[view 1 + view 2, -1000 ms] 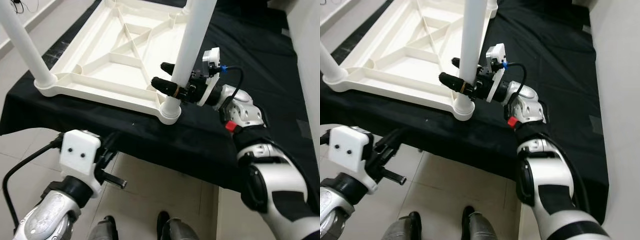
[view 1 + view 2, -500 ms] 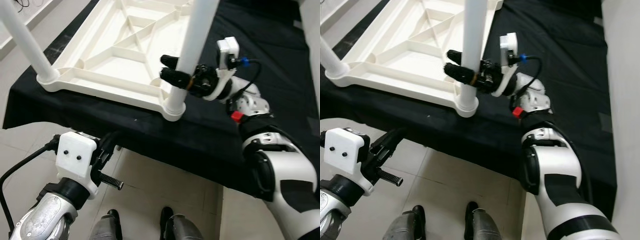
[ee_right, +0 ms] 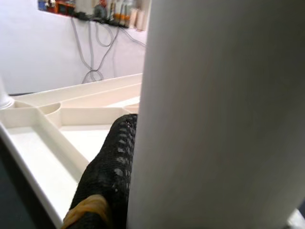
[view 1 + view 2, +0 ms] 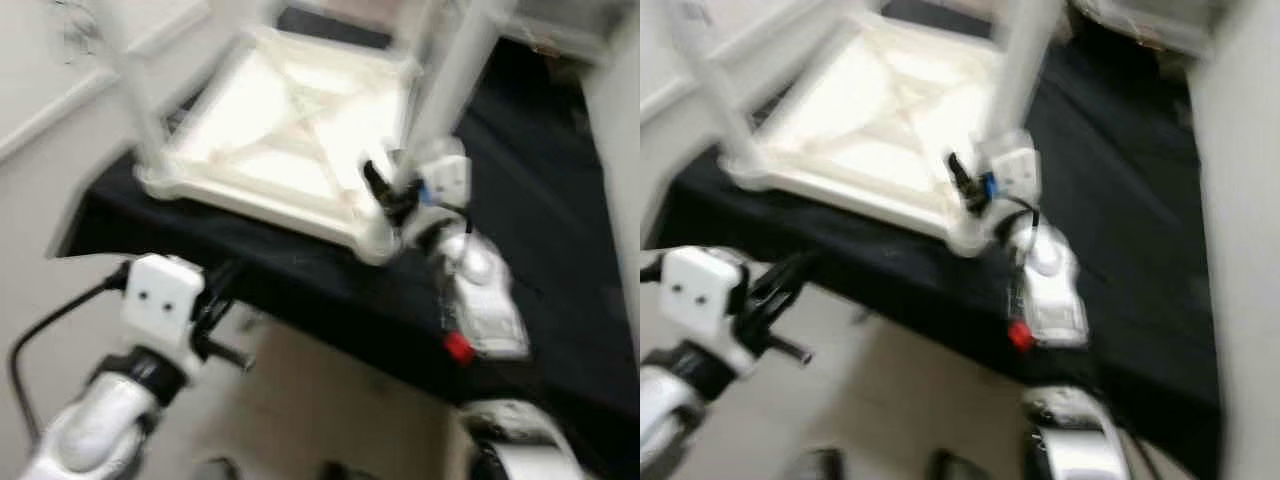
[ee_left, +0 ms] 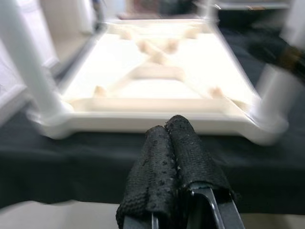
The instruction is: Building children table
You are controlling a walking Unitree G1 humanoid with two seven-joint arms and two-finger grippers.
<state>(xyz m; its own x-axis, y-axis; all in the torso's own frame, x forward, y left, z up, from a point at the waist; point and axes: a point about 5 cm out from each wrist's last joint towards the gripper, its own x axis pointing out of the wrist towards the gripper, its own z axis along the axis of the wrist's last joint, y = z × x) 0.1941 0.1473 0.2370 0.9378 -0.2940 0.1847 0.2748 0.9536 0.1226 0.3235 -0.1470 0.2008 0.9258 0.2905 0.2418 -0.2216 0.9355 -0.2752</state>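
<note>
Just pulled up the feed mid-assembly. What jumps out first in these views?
The upside-down white table top lies on a black-covered surface, its legs pointing up. The right gripper sits at the near corner leg, with a black finger pressed against the white tube in its wrist view. The left gripper hangs low in front of the surface edge, fingers together, holding nothing; the head views are blurred.

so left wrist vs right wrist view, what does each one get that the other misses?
Left wrist: the left claw with fingers pressed together, aimed at the upside-down white tabletop's near edge above the black cloth, with corner legs on both sides. Right wrist: one white table leg close up with a black finger against it, and cables on the wall. Both: the tabletop's ribbed underside.
</note>
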